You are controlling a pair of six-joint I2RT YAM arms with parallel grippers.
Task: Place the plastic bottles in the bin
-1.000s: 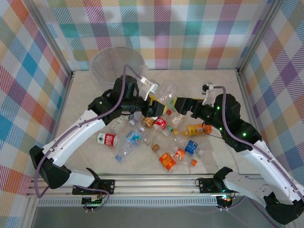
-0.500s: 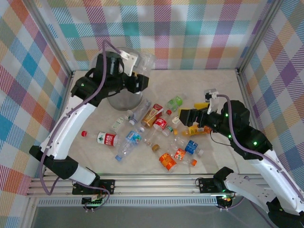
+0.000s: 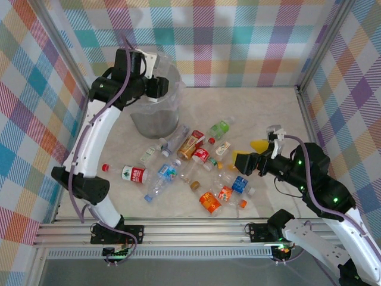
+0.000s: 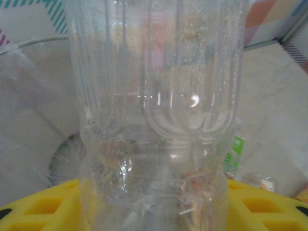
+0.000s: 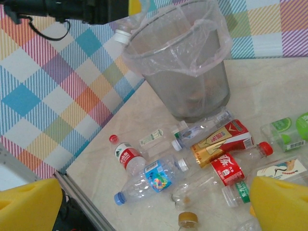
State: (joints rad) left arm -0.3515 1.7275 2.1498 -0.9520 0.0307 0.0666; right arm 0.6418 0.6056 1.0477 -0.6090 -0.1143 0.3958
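Plastic bottles (image 3: 200, 155) lie scattered on the tabletop (image 3: 262, 110), mid-field; those beneath my right claw (image 3: 250, 153), which stands fully open, are partly covered by it. Farther off, at far left, my left claw (image 3: 158, 85) is clamped on a clear bottle (image 4: 154, 120) above the rim of the bin (image 5: 187, 91). In my wrist view both bottle ends are cut off; bin contents blur behind the liner (image 5: 214, 50).

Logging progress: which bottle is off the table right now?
The clear white-capped bottle clamped in the left gripper's jaws, held up at the bin's rim. The rest lie on the table.
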